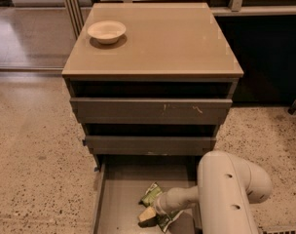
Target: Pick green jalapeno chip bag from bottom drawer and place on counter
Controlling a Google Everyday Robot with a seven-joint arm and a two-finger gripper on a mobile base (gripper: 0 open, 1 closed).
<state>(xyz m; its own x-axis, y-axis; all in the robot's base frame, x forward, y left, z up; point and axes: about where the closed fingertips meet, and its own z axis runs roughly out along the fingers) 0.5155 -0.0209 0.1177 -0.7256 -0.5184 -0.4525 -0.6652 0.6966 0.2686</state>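
Observation:
The bottom drawer (120,199) is pulled out at the foot of the cabinet, with its flat grey floor showing. The green jalapeno chip bag (151,194) lies crumpled on that floor near the middle front. My gripper (150,213) reaches in from the right and sits low in the drawer, right on the bag, covering its middle. Green and white bag ends stick out above and below the gripper. My white arm (226,194) bends down at the right of the drawer. The tan counter (177,38) is the cabinet top above.
A pale bowl (106,31) stands at the counter's back left. The two upper drawers (150,110) are slightly open above the bottom one. Speckled floor lies on both sides. A dark wall panel stands at the right.

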